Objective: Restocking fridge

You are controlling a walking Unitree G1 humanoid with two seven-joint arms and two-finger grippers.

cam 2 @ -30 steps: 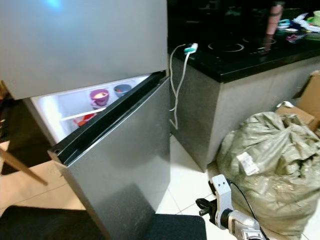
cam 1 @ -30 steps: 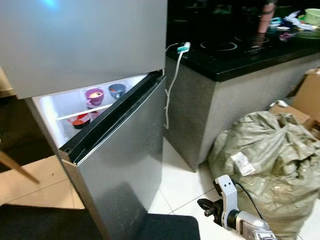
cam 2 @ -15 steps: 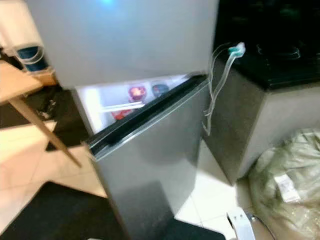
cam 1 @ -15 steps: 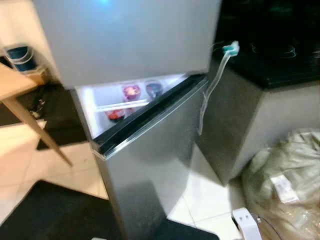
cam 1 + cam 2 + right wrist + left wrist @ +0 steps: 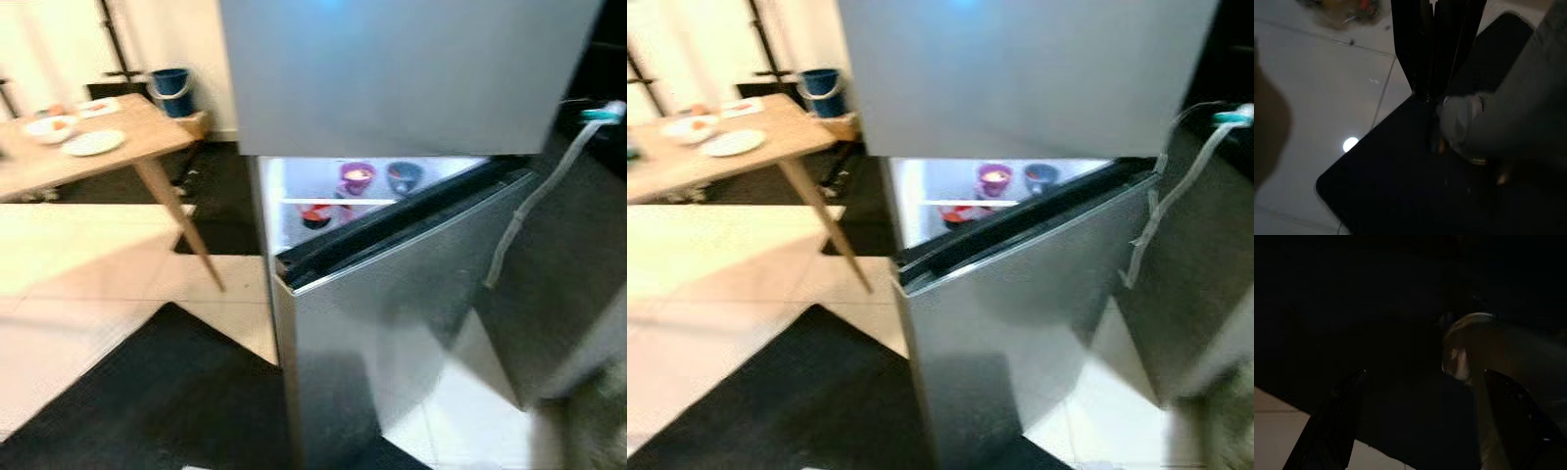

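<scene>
1. Fridge (image 5: 392,323) stands centre of the head views, silver, two doors. Upper door (image 5: 402,69) flush; lower door (image 5: 411,294) swung partly open, its dark top edge running from about 8 o'clock up to 2 o'clock.
2. Lit interior shows through the gap. A purple cup (image 5: 357,177) and a blue-grey cup (image 5: 403,176) sit side by side on a white shelf (image 5: 338,201); a red-and-dark item (image 5: 315,213) lies below that shelf, too blurred to name.
3. White cable (image 5: 534,220) with a teal plug end (image 5: 600,113) hangs at 3 o'clock, just beside the fridge, from the edge of a dark counter.
4. Wooden desk (image 5: 108,147) at 10 o'clock, well apart from the fridge, carrying a white plate (image 5: 93,143) and a bowl (image 5: 49,127). Blue bucket (image 5: 170,90) on a low tan box behind it, near the wall.
5. Black mat (image 5: 167,401) on pale tiles at 7 o'clock, running to the fridge foot.
6. Right end effector (image 5: 1432,93): long black fingers pressed together, pointing down over the black mat's edge and white tile, with a pale rounded part just past the tips.
7. Left end effector (image 5: 1420,421): view very dark; two black fingers (image 5: 1339,411) spread well apart, nothing between them, a dim rounded shape beyond.
</scene>
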